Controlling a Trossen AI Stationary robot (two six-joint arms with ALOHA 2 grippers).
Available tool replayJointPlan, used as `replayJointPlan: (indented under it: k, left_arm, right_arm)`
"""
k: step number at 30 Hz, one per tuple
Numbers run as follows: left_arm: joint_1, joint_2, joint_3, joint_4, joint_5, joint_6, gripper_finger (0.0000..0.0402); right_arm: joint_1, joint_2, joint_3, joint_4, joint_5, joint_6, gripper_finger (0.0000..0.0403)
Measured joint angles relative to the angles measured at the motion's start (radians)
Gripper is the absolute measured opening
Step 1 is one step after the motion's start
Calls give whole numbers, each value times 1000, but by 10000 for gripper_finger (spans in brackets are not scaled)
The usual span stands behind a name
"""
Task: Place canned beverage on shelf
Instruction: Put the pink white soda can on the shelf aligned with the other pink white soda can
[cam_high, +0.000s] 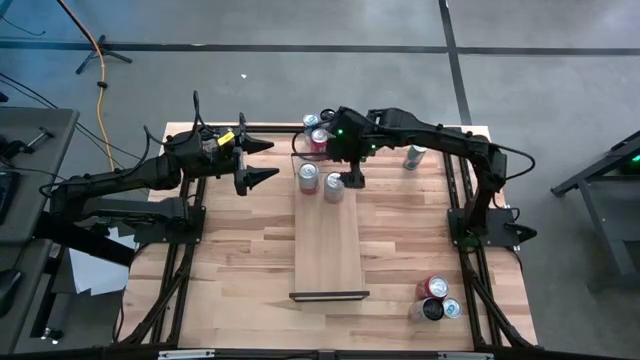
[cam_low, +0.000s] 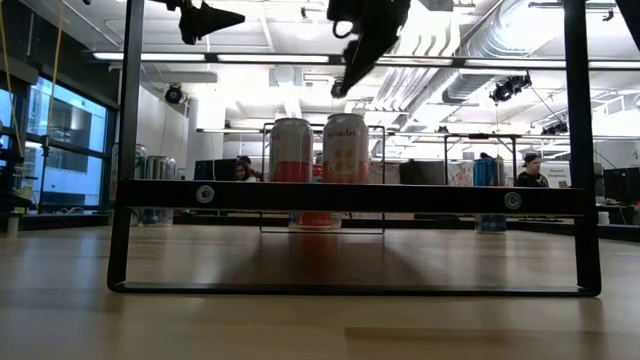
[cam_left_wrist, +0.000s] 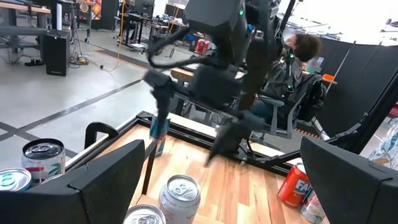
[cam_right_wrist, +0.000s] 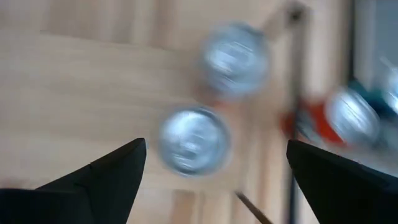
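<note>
Hovering with jaws spread wide and gripping nothing, the right gripper (cam_high: 346, 176) hangs just above two cans standing upright on the shelf (cam_high: 327, 250); the nearer can (cam_right_wrist: 193, 139) sits below and between its fingertips. Rigid, smooth and likely slippery, it looks best pinched around its mid-wall. The left gripper (cam_high: 262, 161) waits beside the shelf, jaws also released.

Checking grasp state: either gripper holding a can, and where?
Nothing held. Right gripper hangs open above the two cans on the shelf; left gripper open, empty.
</note>
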Motion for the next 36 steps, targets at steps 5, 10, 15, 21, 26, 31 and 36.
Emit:
replayJointPlan:
  k: [5,10,15,21,26,31,36]
  left_arm:
    - [0,0,0,0,0,0,390]
    - [0,0,0,0,0,-1,390]
    - [0,0,0,0,0,-1,390]
    - [0,0,0,0,0,-1,390]
    - [0,0,0,0,0,-1,390]
    - [0,0,0,0,0,-2,390]
    - [0,0,0,-1,0,-21,390]
  right_arm:
    - [-31,9,0,1,-157,-180,374]
    - [-37,8,0,16,-156,-145,374]
    - [-34,8,0,29,-156,-60,374]
    - [-33,13,0,34,-158,-66,374]
    - [-33,37,0,5,-139,-142,374]
    - [-34,82,0,-10,-101,-221,374]
    - [-34,114,0,-15,-102,-287,374]
